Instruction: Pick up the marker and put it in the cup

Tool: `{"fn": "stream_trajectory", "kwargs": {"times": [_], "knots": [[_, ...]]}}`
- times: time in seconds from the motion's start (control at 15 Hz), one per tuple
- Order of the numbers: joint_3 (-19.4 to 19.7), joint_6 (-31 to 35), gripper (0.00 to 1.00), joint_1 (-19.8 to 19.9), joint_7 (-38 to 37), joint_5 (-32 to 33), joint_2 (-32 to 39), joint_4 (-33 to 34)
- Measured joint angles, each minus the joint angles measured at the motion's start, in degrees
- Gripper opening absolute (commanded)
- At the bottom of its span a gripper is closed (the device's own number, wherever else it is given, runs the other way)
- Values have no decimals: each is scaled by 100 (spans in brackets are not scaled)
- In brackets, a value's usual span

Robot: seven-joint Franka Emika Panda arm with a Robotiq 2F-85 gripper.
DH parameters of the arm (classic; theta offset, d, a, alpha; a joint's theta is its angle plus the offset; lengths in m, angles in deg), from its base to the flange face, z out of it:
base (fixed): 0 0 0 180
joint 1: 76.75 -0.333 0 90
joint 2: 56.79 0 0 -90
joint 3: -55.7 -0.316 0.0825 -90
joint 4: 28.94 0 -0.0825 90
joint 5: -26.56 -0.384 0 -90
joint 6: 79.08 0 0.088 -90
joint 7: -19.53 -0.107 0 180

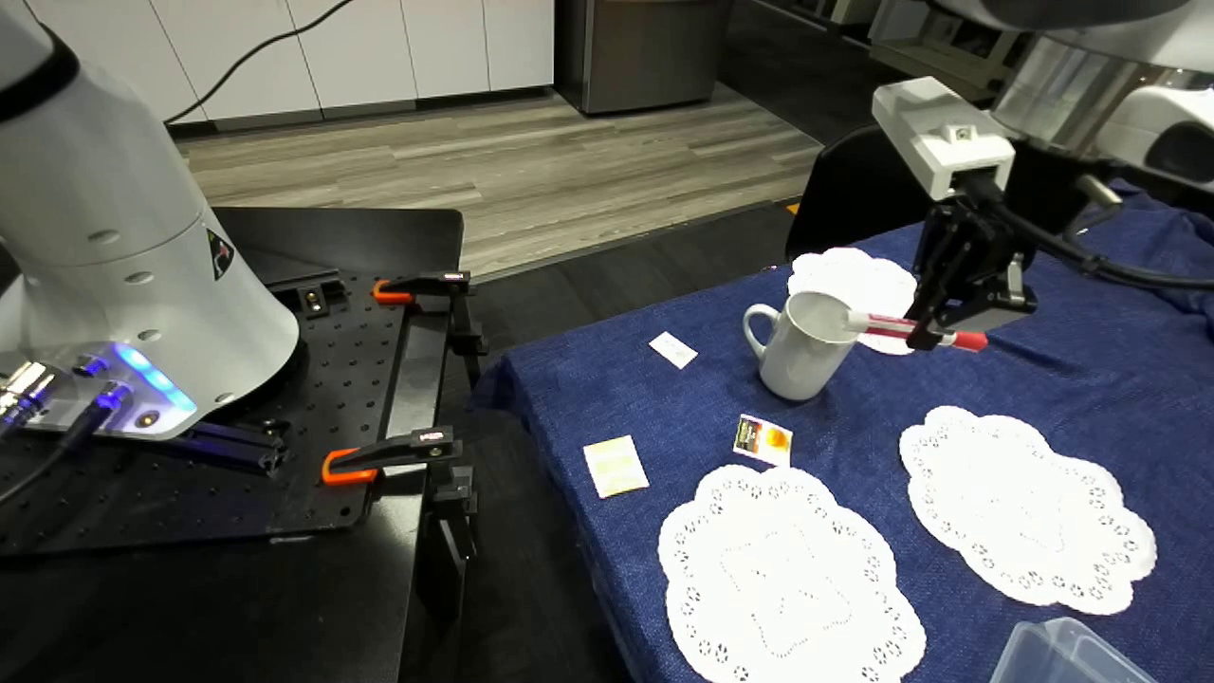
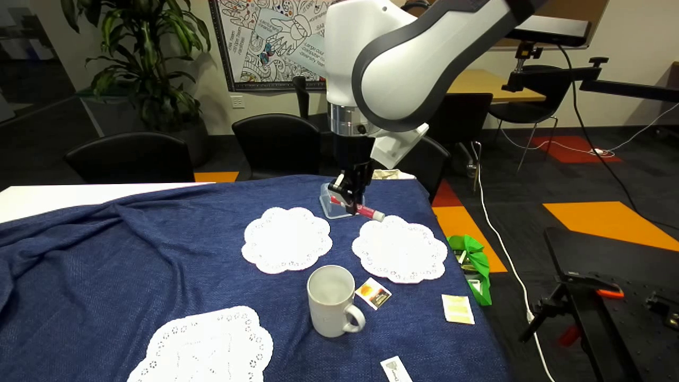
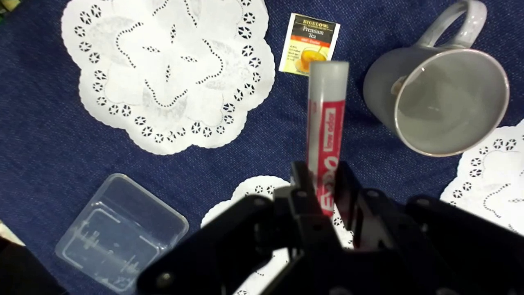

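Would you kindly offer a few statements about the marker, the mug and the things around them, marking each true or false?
1. The gripper holds the marker. True.
2. The mug stands upright on the blue cloth. True.
3. The marker is inside the mug. False: the gripper holds it outside the mug.
4. "Low odor" can be read on the marker in the wrist view. True.
5. The tea packet lies in the mug. False: the tea packet lies on the blue cloth.
6. The clear plastic container stands on a doily. False: the clear plastic container stands on the blue cloth.
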Motion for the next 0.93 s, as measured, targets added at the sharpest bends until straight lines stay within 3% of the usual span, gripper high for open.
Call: {"fn": "stream_trajectory", "kwargs": {"times": [0.47, 0.93], "knots": [[-931, 40, 5, 1024, 2789, -1491, -2, 30], [-1584, -112, 5, 1785, 5475, -2956, 0, 36]]}}
